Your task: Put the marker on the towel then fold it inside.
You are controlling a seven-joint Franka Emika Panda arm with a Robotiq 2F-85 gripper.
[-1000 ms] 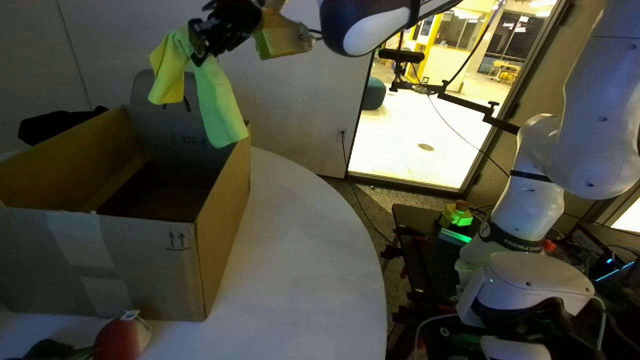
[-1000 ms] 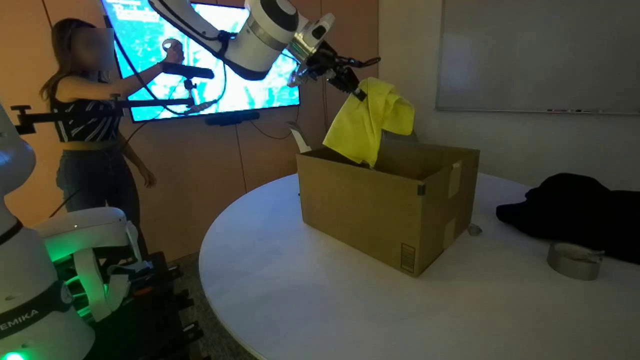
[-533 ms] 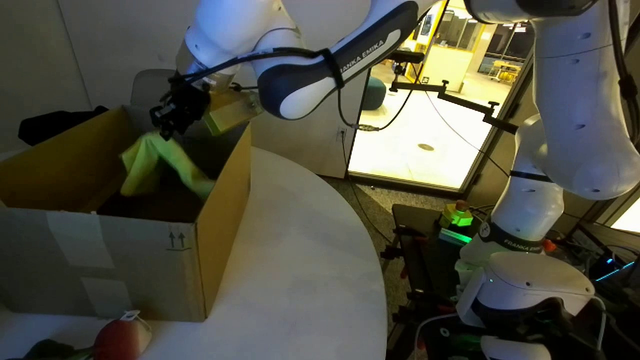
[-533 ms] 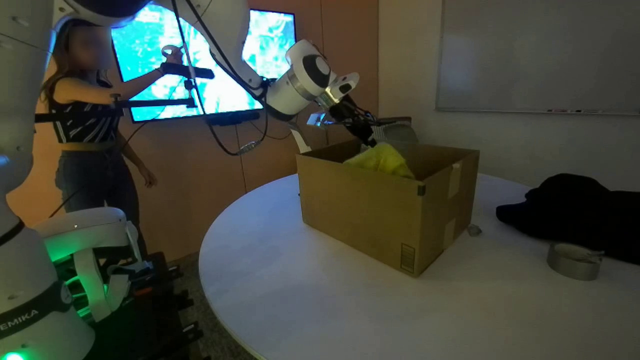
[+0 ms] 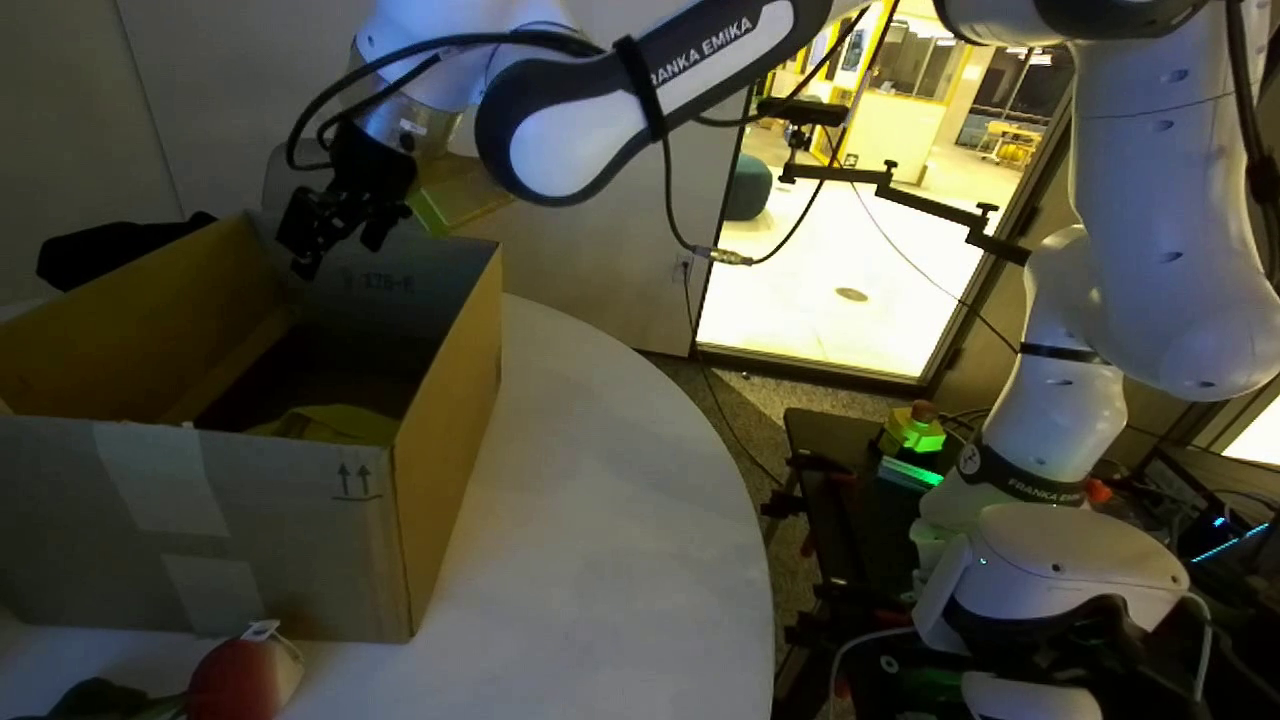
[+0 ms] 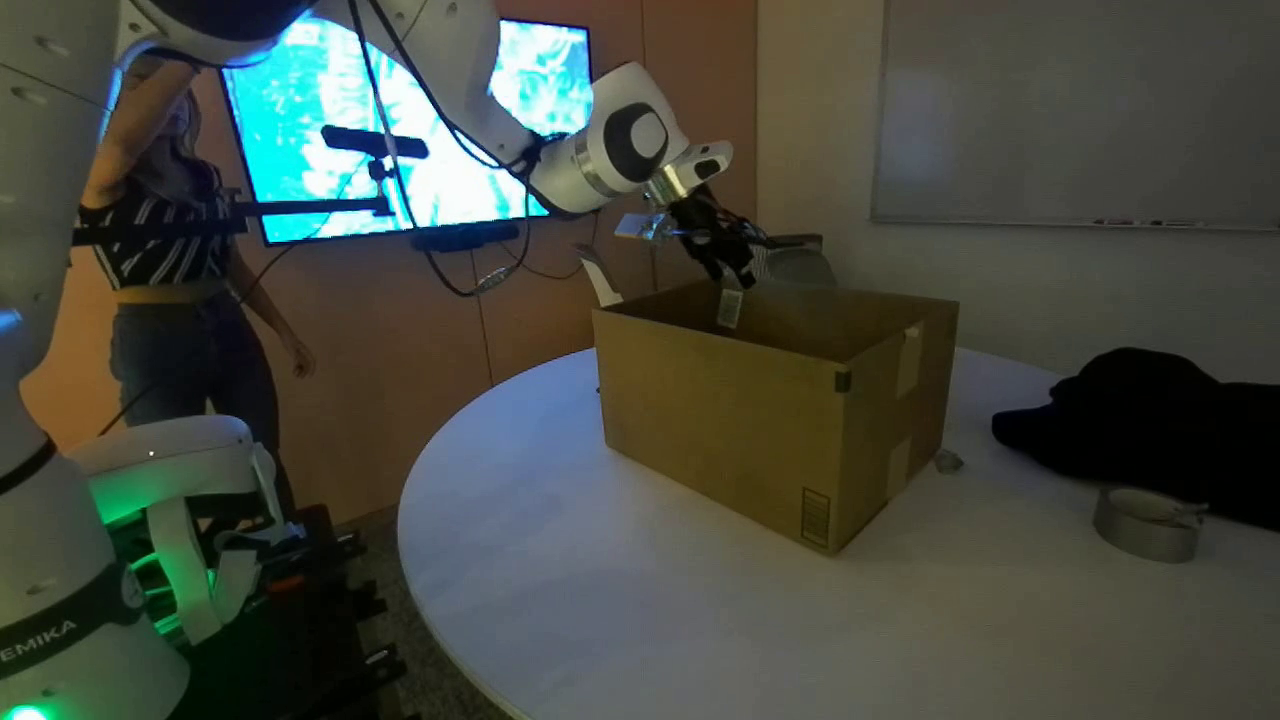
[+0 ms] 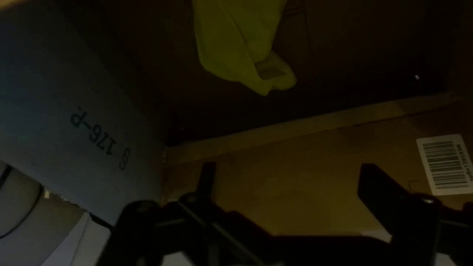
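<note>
Both exterior views show you one round white table (image 6: pixel 560 580) in a room. Go left to right in an exterior view: one person (image 6: pixel 195 350) stands partly behind the robot arm (image 6: pixel 60 180), then comes one bright screen (image 6: pixel 310 100), then one big brown box (image 6: pixel 720 430) on the table, then one whiteboard (image 6: pixel 1080 110) on the wall (image 6: pixel 815 120), with one black heap (image 6: pixel 1150 420) and one grey roll (image 6: pixel 1145 530) on the table in front of it. In an exterior view you also see one red and pale thing (image 5: pixel 240 680) near the box.

Look down into the open box in the wrist view, left to right again: black letters and numbers (image 7: pixel 98 135) are on one side, your one yellow-green towel (image 7: pixel 240 44) lies crumpled on the bottom, one tiny pale speck (image 7: pixel 417 77) is too small to name, and one white sticker (image 7: pixel 445 164) with black bars is on another side. Your one end effector (image 7: pixel 288 170) is over the box, its two fingers (image 7: pixel 208 181) spread wide apart, well above the towel.
</note>
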